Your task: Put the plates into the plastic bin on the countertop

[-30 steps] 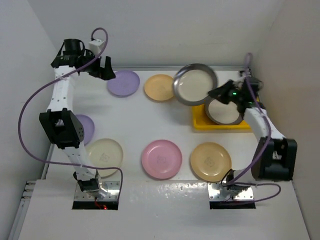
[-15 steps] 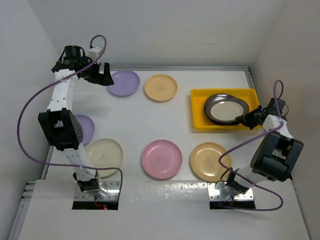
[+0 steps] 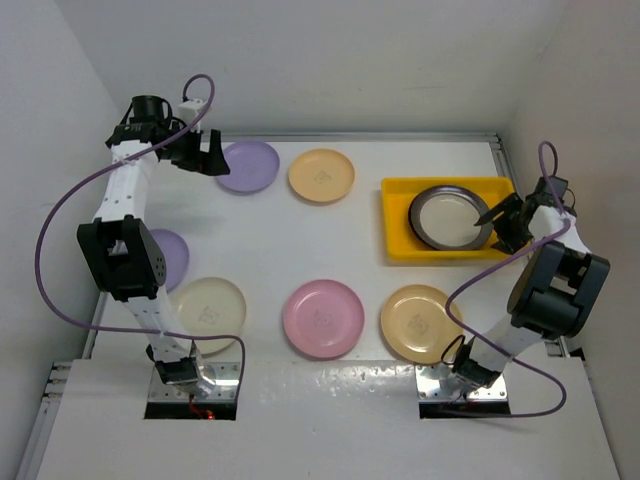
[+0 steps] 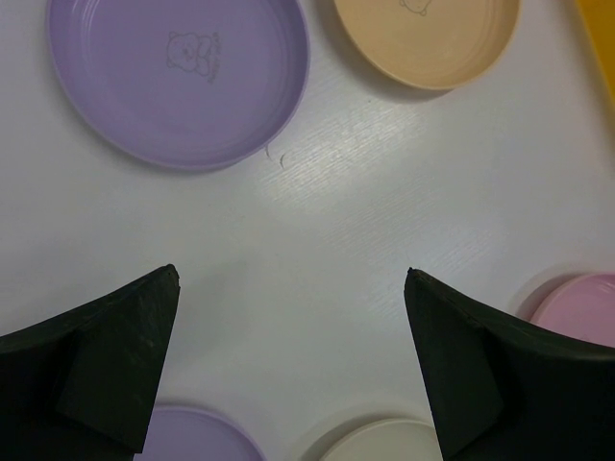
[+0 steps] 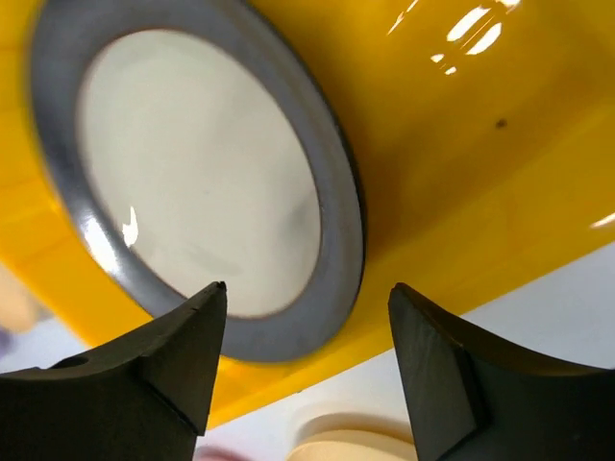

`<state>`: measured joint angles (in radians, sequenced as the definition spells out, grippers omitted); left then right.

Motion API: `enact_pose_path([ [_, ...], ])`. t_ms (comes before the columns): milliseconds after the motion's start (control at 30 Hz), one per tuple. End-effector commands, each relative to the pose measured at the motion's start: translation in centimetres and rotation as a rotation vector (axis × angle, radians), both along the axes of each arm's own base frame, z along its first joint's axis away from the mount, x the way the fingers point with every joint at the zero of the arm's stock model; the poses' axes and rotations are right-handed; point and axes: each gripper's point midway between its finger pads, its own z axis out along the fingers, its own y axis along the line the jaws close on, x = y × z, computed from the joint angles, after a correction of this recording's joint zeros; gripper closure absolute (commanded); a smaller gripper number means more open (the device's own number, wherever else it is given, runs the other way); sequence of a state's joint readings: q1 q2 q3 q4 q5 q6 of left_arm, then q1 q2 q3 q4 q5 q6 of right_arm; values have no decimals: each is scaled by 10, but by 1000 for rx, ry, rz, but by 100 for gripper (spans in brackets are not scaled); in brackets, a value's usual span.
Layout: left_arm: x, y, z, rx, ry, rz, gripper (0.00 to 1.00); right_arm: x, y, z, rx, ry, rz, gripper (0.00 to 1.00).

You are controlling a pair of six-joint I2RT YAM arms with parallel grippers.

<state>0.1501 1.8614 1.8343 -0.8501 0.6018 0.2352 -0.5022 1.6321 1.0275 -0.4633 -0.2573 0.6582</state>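
Observation:
The plastic bin [image 3: 400,222] is a yellow tray at the right of the countertop [image 3: 270,240]. A dark-rimmed plate with a cream centre [image 3: 450,217] lies flat in it. My right gripper [image 3: 505,222] is open at the bin's right end, beside the plate's edge and holding nothing. In the right wrist view the plate [image 5: 202,182] and bin [image 5: 461,144] lie beyond the gripper [image 5: 307,288]. My left gripper [image 3: 210,158] hangs open at the far left, next to a lilac plate [image 3: 247,166]. Under the left gripper [image 4: 293,279] is bare countertop.
Loose plates lie on the countertop: yellow-tan [image 3: 321,175], lilac half under the left arm [image 3: 172,258], cream [image 3: 208,308], pink [image 3: 322,318] and tan [image 3: 421,322]. White walls stand close at the left, back and right. A raised rail runs along the far edge [image 3: 360,137].
The right arm lowered a dark-rimmed plate from mid-air into the bin, then opened its jaws and drew back to the bin's right end. The left arm barely moved.

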Motion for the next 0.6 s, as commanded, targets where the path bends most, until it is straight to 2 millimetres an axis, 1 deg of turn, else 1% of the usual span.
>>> enact_pose_path([
  [0, -4, -4, 20, -1, -58, -22, 0, -10, -22, 6, -189, 122, 42, 31],
  [33, -5, -4, 23, 1, -67, -22, 0, -8, -22, 10, -224, 125, 72, 31],
  [100, -5, -4, 23, 6, -71, -28, 0, -6, -23, 20, -257, 97, 87, 30],
  [167, -5, -4, 23, 6, -72, -28, 0, -6, -19, 23, -263, 93, 101, 30],
  [233, -5, -5, 24, -1, -73, -34, 0, -13, -21, 33, -264, 110, 64, 30],
  [267, -5, -5, 24, -1, -73, -34, 0, -19, -16, 39, -255, 116, 59, 30],
  [300, -5, -5, 24, -1, -73, -34, 0, -30, -15, 45, -274, 124, 43, 30],
  [333, -7, -6, 25, -1, -73, -34, 0, -41, -14, 41, -282, 158, 5, 27],
  [367, -7, -6, 25, -1, -73, -34, 0, -58, -5, 43, -281, 172, 9, 14],
  [400, -8, -5, 28, 9, -88, -42, 0, -63, 4, 52, -277, 136, 21, 11],
  [433, -9, -9, 25, 12, -83, -56, 0, -76, 15, 50, -264, 132, 38, 11],
  [467, -8, -9, 26, 14, -92, -56, 0, -95, 34, 36, -226, 191, 82, 11],
  [500, -9, -9, 30, 15, -101, -56, 0, -102, 42, 42, -223, 166, 94, 11],
  [533, -9, -14, 30, 15, -101, -67, 0, -113, 58, 32, -164, 186, 118, 11],
  [567, -10, -16, 31, 8, -103, -73, 0, -130, 78, 19, -131, 238, 178, 11],
])
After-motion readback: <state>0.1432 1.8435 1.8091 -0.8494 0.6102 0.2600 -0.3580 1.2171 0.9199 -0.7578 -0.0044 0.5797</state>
